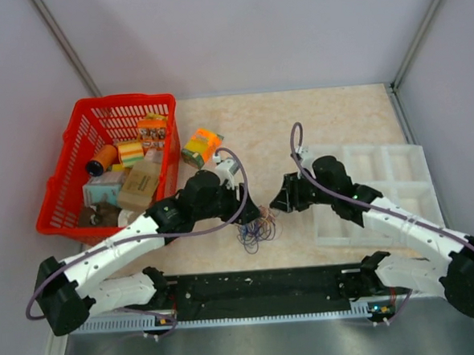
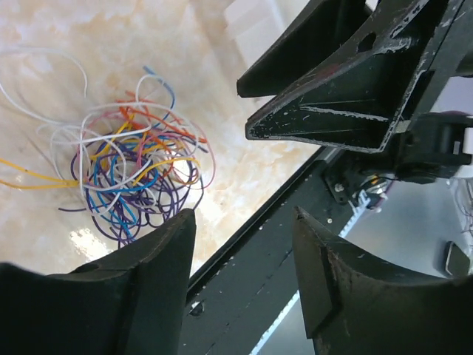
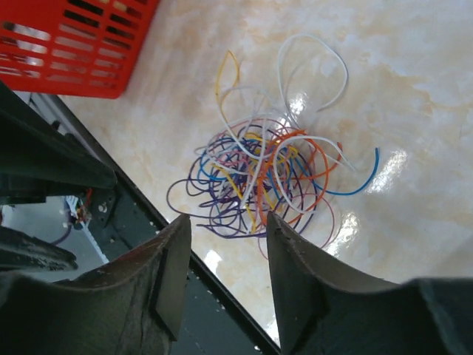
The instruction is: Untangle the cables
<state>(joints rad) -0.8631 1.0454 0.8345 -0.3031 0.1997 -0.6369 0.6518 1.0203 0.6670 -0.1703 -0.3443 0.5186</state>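
Cables (image 1: pixel 255 231) bunched in one colourful knot on the counter (image 1: pixel 338 115), near its front edge, right between the two arms. Red basket (image 1: pixel 61 196) of odds and ends off to the left. Left gripper (image 2: pixel 244 220) just beside the knot, fingers apart, nothing in them. Right gripper (image 3: pixel 228 219) hovering opposite, fingers a bit narrower, also gripping nothing. White tray (image 1: pixel 405 167) far right.

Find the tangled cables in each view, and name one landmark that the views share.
Top external: cables low centre, just beyond the black base rail.
Left wrist: cables left of centre.
Right wrist: cables at centre.
Shared landmark: the black base rail, beside the tangle in all three.
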